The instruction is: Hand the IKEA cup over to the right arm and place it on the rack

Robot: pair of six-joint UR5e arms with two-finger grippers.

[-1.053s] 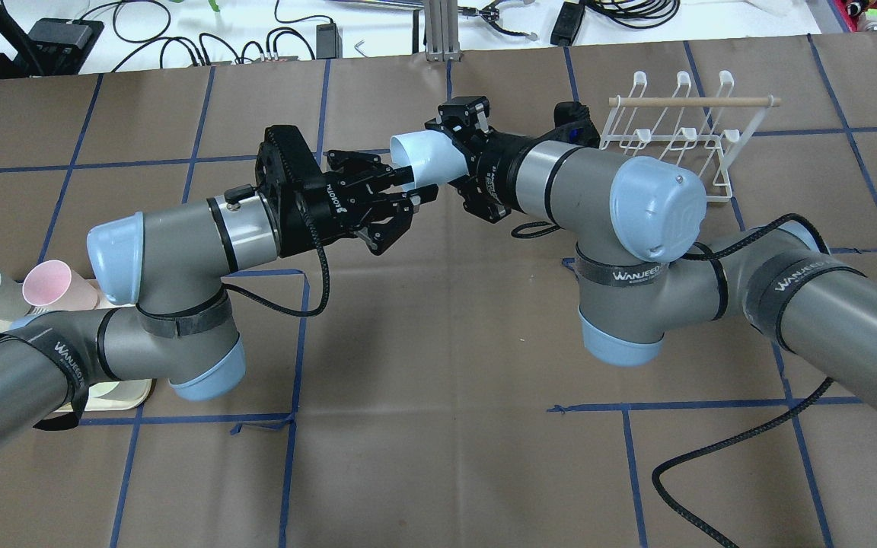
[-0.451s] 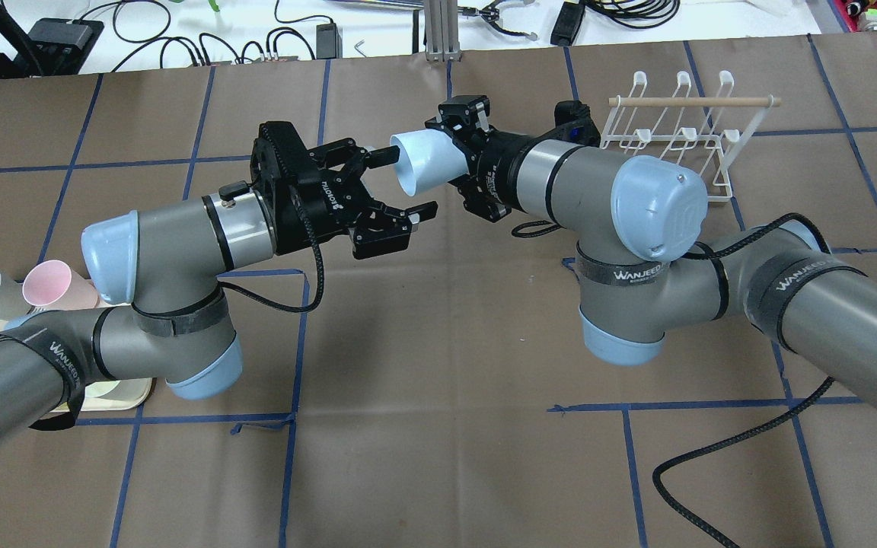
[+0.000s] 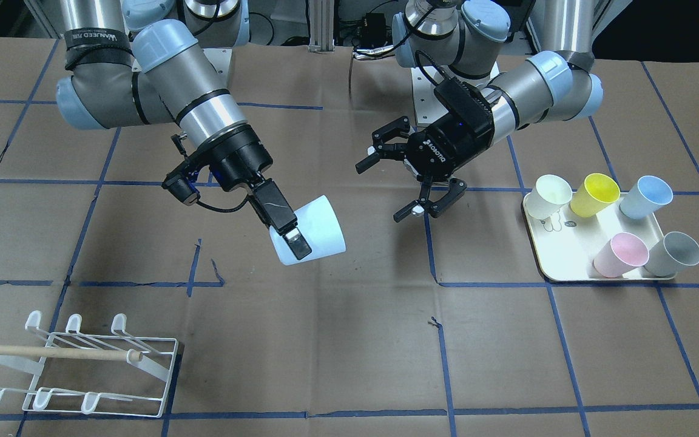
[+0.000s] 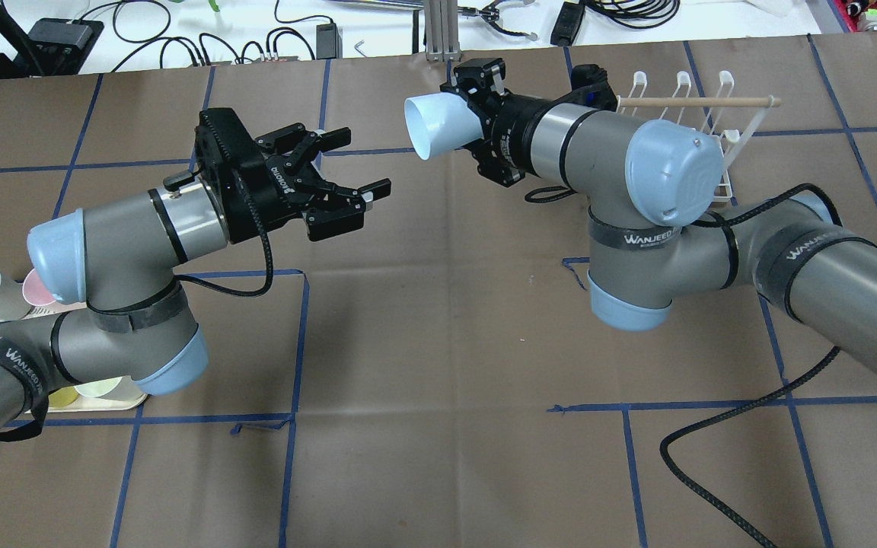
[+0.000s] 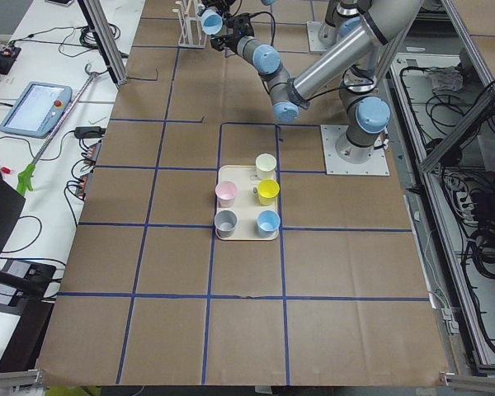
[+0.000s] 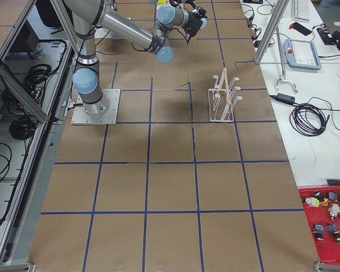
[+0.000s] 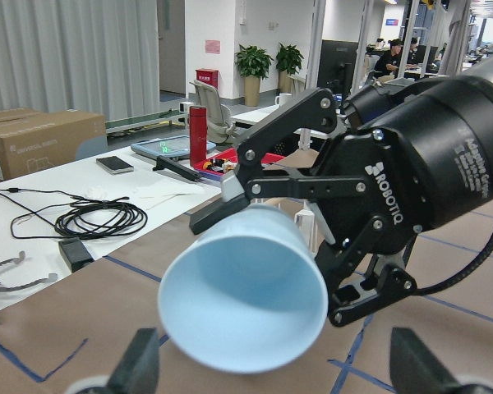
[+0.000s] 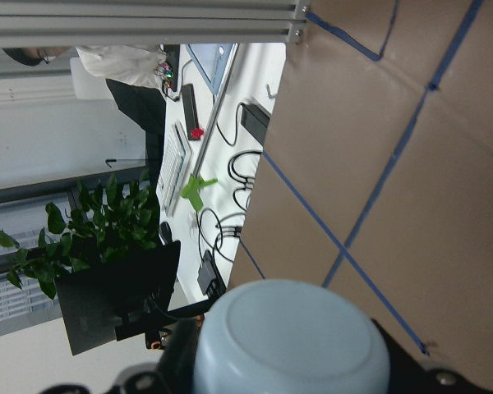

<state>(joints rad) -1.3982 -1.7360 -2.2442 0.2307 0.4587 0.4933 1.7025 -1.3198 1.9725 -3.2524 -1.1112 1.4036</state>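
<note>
My right gripper (image 3: 297, 241) is shut on a pale blue IKEA cup (image 3: 312, 238), which it holds tilted in the air with the mouth toward the left arm. From overhead the cup (image 4: 437, 125) sits at the tip of the right gripper (image 4: 473, 106), just left of the white wire rack (image 4: 686, 114). My left gripper (image 4: 347, 171) stands open and empty, a short gap away from the cup's mouth. In the left wrist view the cup (image 7: 242, 300) fills the centre. The right wrist view shows only the cup's base (image 8: 292, 336). The rack (image 3: 82, 364) stands on the table.
A cream tray (image 3: 568, 252) with several coloured cups lies under the left arm's side; its corner (image 4: 125, 396) peeks out below the left elbow. A black cable (image 4: 720, 449) trails over the brown paper near the right arm. Cables and tools lie beyond the far edge.
My left gripper has opened wider, let go of the cup's rim and drawn back to the left. The right arm has carried the cup up and back, nearer the rack.
</note>
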